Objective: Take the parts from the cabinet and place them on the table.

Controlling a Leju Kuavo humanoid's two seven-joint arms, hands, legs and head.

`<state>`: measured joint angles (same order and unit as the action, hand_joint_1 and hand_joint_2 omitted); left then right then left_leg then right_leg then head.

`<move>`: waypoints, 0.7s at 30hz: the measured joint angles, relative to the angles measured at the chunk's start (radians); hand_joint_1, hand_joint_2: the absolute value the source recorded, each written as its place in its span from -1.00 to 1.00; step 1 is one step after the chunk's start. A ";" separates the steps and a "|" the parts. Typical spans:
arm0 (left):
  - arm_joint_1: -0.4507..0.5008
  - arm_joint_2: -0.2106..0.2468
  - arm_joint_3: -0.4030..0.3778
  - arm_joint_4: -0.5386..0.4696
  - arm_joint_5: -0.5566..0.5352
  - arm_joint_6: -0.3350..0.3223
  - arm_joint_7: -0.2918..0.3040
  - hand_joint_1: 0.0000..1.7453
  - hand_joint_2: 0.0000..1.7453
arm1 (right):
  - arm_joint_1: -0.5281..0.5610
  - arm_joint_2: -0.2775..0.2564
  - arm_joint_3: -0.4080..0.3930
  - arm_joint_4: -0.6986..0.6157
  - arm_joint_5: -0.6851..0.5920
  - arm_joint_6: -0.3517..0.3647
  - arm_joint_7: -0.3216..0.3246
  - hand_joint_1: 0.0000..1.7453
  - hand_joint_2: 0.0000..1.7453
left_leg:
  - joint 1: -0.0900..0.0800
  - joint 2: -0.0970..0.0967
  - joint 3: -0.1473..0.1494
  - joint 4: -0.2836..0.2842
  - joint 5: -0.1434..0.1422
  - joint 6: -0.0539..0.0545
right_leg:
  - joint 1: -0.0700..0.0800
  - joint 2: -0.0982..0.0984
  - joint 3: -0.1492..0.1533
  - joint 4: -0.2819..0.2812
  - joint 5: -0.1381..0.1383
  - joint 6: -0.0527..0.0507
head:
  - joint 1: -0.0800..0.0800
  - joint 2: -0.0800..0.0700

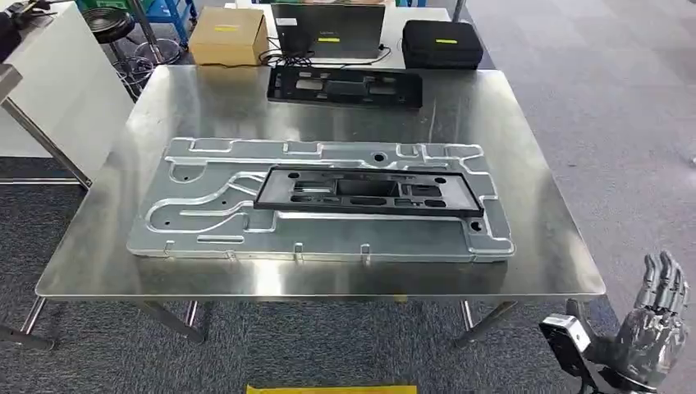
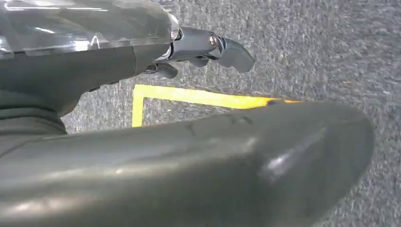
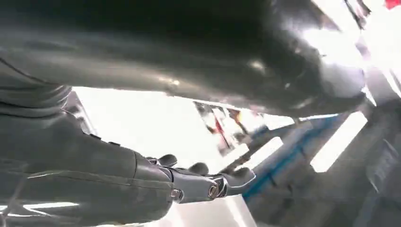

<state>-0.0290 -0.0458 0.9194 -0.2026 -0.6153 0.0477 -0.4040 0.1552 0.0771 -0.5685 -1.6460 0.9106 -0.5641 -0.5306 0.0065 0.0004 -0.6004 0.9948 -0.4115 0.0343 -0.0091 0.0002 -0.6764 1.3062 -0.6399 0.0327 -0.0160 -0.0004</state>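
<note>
A long black plastic part [image 1: 368,194] lies on a large silver metal panel [image 1: 205,215] in the middle of the steel table [image 1: 525,271]. A second black part [image 1: 345,86] lies flat near the table's far edge. My right hand [image 1: 652,316] is raised off the table's near right corner, fingers apart and pointing up, holding nothing; the right wrist view shows its fingers [image 3: 208,182] spread with nothing in them. My left hand [image 2: 189,52] hangs over grey carpet, fingers loosely extended and empty.
Behind the table stand a cardboard box [image 1: 228,35], a dark open laptop [image 1: 328,31] and a black case [image 1: 441,43]. A white cabinet side [image 1: 49,82] is at the left. Yellow floor tape [image 1: 332,389] marks the carpet near me.
</note>
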 joint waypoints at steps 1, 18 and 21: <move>-0.002 0.000 0.004 0.000 -0.002 -0.003 0.001 -1.00 -1.00 | 0.004 0.000 -0.032 0.027 0.004 0.026 -0.007 -1.00 -1.00 | 0.000 0.000 -0.009 0.002 0.007 -0.002 | -0.002 0.000 0.035 -0.042 0.028 -0.001 | 0.000 0.000; -0.003 -0.008 0.050 -0.001 -0.047 -0.017 0.034 -1.00 -1.00 | -0.142 -0.087 -0.632 0.926 0.327 0.037 0.041 -1.00 -1.00 | 0.000 -0.004 0.038 0.182 -0.096 -0.043 | 0.013 -0.010 0.081 -0.327 0.226 -0.055 | 0.000 0.000; -0.005 -0.005 0.053 -0.004 -0.058 -0.018 0.024 -1.00 -1.00 | -0.156 -0.091 -0.671 1.039 0.359 0.055 0.119 -1.00 -1.00 | -0.009 0.002 0.192 -0.042 -0.126 -0.024 | 0.016 -0.010 0.069 -0.320 0.249 -0.043 | 0.000 0.000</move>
<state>-0.0341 -0.0511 0.9724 -0.2068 -0.6733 0.0301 -0.3796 -0.0006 -0.0141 -1.2398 -0.6068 1.2696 -0.5096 -0.4115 -0.0022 0.0023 -0.4083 0.9527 -0.5373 0.0101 0.0070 -0.0095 -0.6075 0.9861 -0.3909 -0.0105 -0.0160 -0.0004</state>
